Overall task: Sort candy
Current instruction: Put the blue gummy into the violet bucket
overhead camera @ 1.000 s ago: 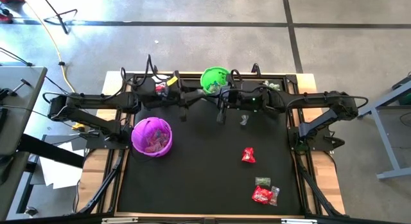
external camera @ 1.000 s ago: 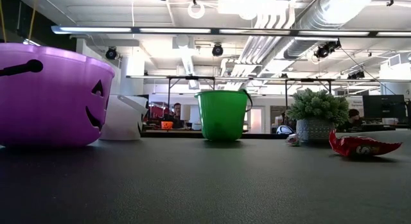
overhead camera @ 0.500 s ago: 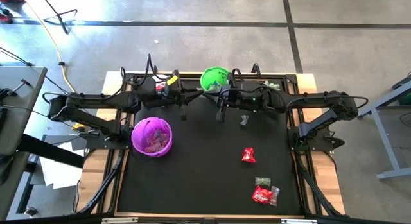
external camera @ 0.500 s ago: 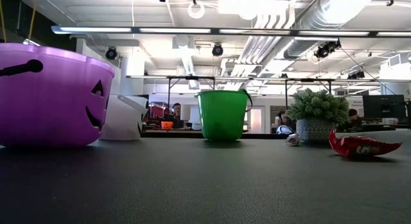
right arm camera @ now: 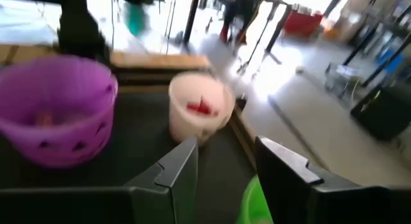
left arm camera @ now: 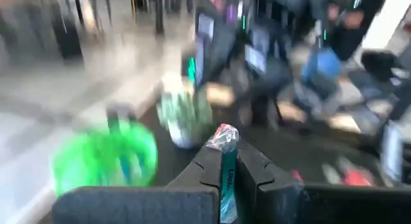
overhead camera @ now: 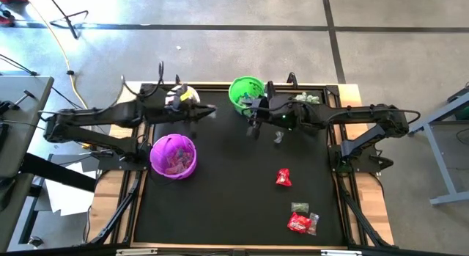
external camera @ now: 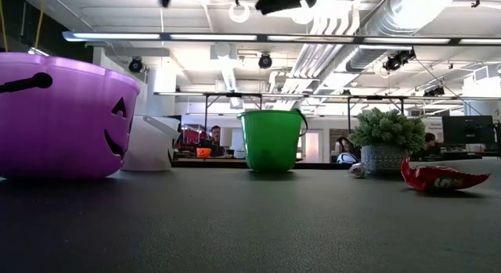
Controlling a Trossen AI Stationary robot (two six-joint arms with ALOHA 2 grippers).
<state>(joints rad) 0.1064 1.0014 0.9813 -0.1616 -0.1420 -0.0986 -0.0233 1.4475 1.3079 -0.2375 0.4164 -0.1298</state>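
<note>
1. The left gripper [left arm camera: 229,161] is up over the far left of the black mat, jaws pressed tight on a small crinkly sweet with a green and silvery wrapper [left arm camera: 225,176], one twisted end poking above the fingertips.
2. The right gripper [right arm camera: 226,161] hangs by the green plastic bucket [overhead camera: 245,89], jaws spread and nothing between them.
3. Loose candy waits near the mat's right side: a shiny red wrapped sweet [overhead camera: 283,177], and a red, dark and clear cluster [overhead camera: 302,220] nearer the front edge.
4. My read: these are featherweight, crackly, slippery packets. Pinch across the padded middle, not the twisted tail.
5. The purple pumpkin-face pail [overhead camera: 174,155] and white cup [right arm camera: 199,110] already hold sweets.
</note>
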